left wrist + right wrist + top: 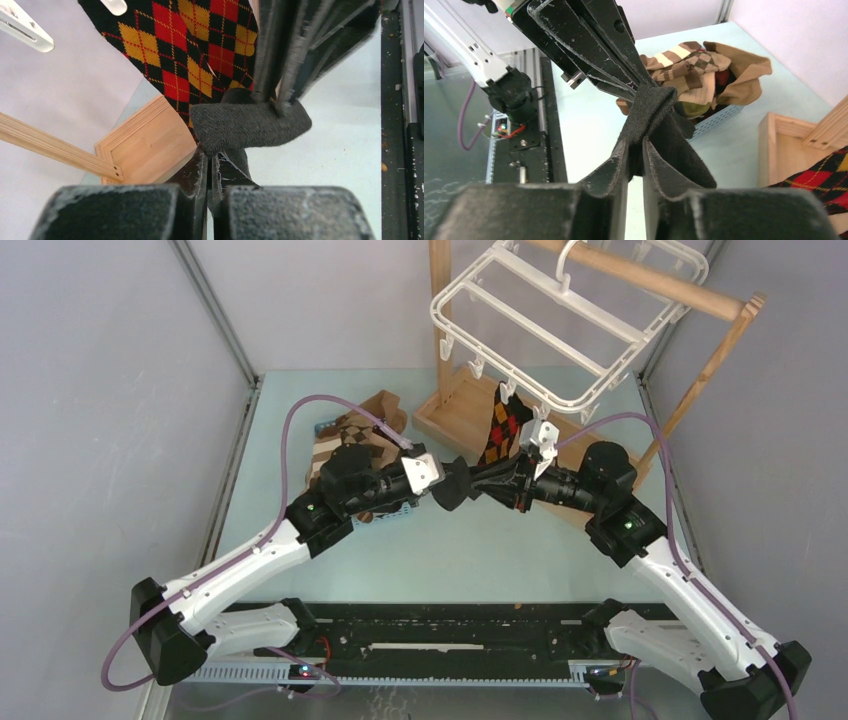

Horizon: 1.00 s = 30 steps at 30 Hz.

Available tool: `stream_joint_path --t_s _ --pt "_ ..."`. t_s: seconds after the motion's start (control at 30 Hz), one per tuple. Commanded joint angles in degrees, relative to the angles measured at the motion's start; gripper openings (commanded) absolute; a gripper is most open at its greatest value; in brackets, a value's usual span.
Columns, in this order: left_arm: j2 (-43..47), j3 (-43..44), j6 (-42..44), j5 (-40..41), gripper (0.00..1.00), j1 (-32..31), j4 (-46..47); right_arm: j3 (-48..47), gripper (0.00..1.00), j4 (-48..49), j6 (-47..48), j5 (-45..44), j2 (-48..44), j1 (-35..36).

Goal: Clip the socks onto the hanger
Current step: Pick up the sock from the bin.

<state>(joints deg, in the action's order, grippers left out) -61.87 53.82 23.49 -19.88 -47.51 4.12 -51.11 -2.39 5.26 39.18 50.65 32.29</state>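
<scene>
- The left hand (212, 156) is pinched shut, and its fingertips grip one end of a black sock (250, 122).
- The right hand (636, 146) faces it from the other side. Its jaws stand at a narrow gap with the same black sock's fabric clamped between them.
- The two hands meet tip to tip above the middle of the desk (480, 550). The black sock is bunched into a short thick fold between them, held clear of the surface.
- Just behind the right hand an argyle sock (185, 45), black with red and yellow diamonds, hangs down from a clip on the near edge of the hanger (438, 312).
- The hanger is a white frame with cross bars. It tilts from its hook on the round rail of the wooden stand (455, 418), whose flat base sits at the far side of the desk beneath the argyle sock.
- Behind the left arm a blue basket (719, 120) rests on the desk. It is heaped with brown socks (694, 65), some striped and some diamond-patterned, which spill over its rim.
</scene>
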Motion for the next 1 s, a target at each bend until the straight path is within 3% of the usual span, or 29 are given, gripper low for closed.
stream_joint_path --t_s 0.0,0.17,0.43,0.57,0.73,0.77,0.83,0.87,0.97 --pt "0.62 1.53 -2.24 1.06 0.00 -0.39 1.24 -2.08 0.32 0.01 -1.49 0.64 0.46 0.30" --pt "0.30 2.02 -3.71 2.10 0.00 -0.39 1.24 -1.69 0.49 0.94 -4.06 -1.10 1.10 1.49" --pt "-0.68 3.12 -6.65 4.55 0.00 -0.36 0.98 -1.47 0.54 1.87 -9.70 -7.07 2.56 3.14" --pt "-0.88 3.55 -7.71 4.80 0.00 -0.34 0.98 -1.45 0.42 1.87 -9.97 -9.48 3.12 3.50" --pt "-0.88 3.58 -8.79 5.13 0.00 -0.33 0.57 -1.78 0.04 3.85 -8.24 -7.99 3.47 3.81" --pt "-0.80 3.57 -8.88 5.04 0.01 -0.38 0.23 -2.10 0.00 3.62 -7.57 -7.40 3.48 3.78" --pt "-0.73 3.57 -8.81 4.92 0.10 -0.39 -0.96 -2.82 0.00 3.10 -5.90 -6.15 3.49 3.41" --pt "-0.67 3.55 -8.62 4.63 0.20 -0.37 -1.42 -3.11 0.00 2.83 -5.43 -5.52 3.49 3.03" --pt "0.12 3.32 -6.75 2.74 0.38 -0.17 -4.51 -4.41 0.00 0.50 -1.37 -3.34 3.33 1.67"
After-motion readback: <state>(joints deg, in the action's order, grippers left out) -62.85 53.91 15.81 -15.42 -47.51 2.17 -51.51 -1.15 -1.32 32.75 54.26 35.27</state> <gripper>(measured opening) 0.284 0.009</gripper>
